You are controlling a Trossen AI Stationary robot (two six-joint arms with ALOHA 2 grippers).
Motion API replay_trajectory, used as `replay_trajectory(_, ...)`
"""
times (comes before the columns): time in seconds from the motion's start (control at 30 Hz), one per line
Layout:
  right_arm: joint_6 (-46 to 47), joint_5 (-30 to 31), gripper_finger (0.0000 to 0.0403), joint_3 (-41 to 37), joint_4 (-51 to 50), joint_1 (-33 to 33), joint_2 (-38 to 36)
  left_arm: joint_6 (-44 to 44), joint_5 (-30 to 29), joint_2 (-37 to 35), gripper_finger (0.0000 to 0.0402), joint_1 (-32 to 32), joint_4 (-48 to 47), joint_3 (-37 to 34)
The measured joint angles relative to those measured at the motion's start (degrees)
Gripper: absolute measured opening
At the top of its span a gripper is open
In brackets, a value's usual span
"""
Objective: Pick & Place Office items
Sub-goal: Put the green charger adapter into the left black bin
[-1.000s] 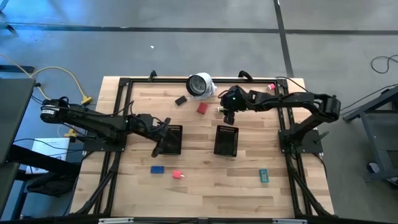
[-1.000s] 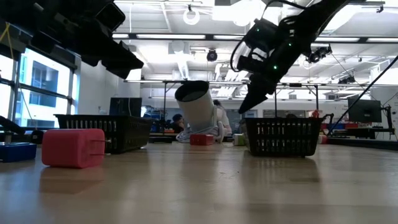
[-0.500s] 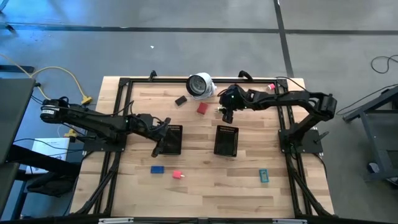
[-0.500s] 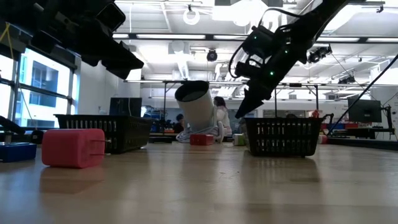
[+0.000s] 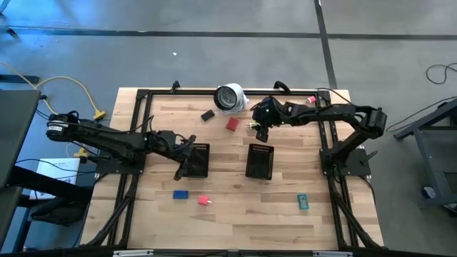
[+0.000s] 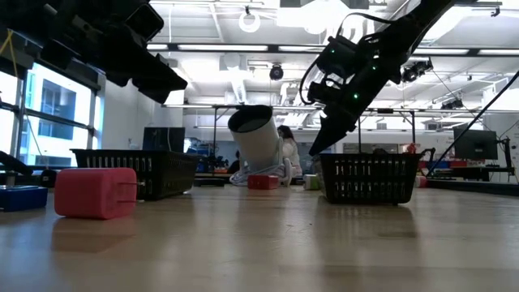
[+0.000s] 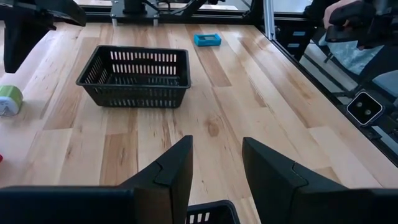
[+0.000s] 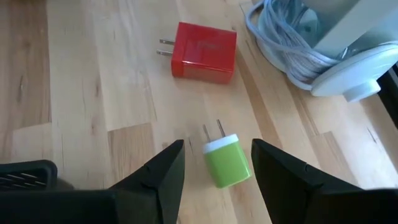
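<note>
While its dark fingers gape empty, right end effector (image 8: 214,163) straddles boxy green plug (image 8: 227,160).

No readable text in any view.
No letters, numbers, brand marks or signs can be read on the light wooden table (image 5: 235,193), on the two black mesh rectangular trays (image 7: 134,76), or on the small red plug-shaped piece (image 8: 204,44) and the small green plug-shaped piece (image 8: 228,163); the room behind shows no legible sign either.
</note>
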Motion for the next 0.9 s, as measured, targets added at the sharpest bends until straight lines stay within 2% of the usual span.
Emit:
replay_trajectory(0.13, 0.0, 0.08, 0.0174, 0.0, 0.0, 0.0, 0.42, -0.13, 0.01, 0.0, 0.0135, 0.0, -0.13, 0.0)
replay_trajectory(0.4, -0.15, 0.21, 0.0174, 0.0, 1.0, -0.09, 5.78, -0.61, 0.73, 0.0, 0.0135, 0.0, -0.26, 0.0)
replay_trajectory(0.9, -3.18, 0.24, 0.0174, 0.02, 2.54, -2.4, 6.67, -0.36, 0.69, 0.0, 0.0135, 0.0, -0.54, 0.0)
